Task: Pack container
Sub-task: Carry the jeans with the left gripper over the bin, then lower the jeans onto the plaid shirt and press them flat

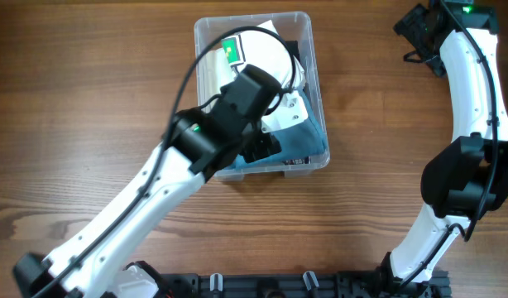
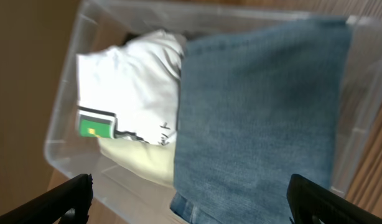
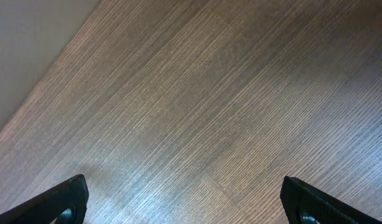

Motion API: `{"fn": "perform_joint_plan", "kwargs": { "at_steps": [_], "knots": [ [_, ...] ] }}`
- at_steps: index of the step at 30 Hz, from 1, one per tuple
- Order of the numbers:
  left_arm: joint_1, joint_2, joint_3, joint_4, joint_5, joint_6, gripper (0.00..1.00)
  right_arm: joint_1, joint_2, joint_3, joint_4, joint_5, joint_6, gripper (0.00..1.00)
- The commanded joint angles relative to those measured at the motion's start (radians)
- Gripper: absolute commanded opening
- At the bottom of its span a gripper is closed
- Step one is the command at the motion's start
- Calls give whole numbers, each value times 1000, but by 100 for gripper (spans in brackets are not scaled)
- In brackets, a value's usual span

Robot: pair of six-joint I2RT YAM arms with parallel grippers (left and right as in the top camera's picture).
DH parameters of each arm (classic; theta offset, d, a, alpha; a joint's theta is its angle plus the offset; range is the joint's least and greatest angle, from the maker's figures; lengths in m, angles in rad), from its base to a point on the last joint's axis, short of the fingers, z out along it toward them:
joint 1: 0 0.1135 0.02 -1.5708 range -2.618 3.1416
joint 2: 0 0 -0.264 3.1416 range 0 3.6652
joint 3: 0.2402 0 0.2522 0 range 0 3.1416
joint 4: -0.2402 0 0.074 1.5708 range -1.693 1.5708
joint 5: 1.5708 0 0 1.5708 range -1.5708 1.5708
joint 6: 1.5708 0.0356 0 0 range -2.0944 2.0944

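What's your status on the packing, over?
Left gripper open above container. Right gripper open over table. Denim and white garment inside. Nothing blocking.

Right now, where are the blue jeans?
In the left wrist view, the jeans lie folded inside the clear box, on the picture's right side, next to the white shirt.
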Motion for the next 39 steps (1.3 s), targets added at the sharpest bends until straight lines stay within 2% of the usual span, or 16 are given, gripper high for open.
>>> {"fn": "perform_joint_plan", "kwargs": {
  "at_steps": [1,4,5,6,7,10,13,15,19,22,25,35,39],
  "knots": [
    [-3,-35,26,4,77,-75,100,3,14,-1,0,-6,11,100],
    [2,-33,26,2,112,-144,98,3,14,-1,0,-6,11,100],
    [5,-30,26,-5,113,-173,88,3,14,-1,0,-6,11,99],
    [17,-15,26,-27,113,-256,59,3,14,-1,0,-6,11,100],
    [24,-5,26,-41,116,-289,45,3,14,-1,0,-6,11,100],
    [51,51,26,-102,128,-393,19,3,14,-1,0,-6,10,100],
    [69,110,26,-146,143,-508,7,3,14,-1,0,-6,11,100],
    [78,135,26,-188,191,-568,5,3,14,-1,0,-6,11,100],
    [79,149,26,-281,344,-590,6,3,14,-1,0,-6,11,100],
    [79,150,26,-333,352,-661,4,3,14,-1,0,-6,11,100],
    [79,164,21,-376,351,-676,5,3,14,-1,0,-6,11,100],
    [79,368,5,-319,351,-676,6,3,14,-1,0,-6,11,100],
    [79,381,5,-286,351,-676,8,3,14,-1,0,-6,11,100]
  ]
}}
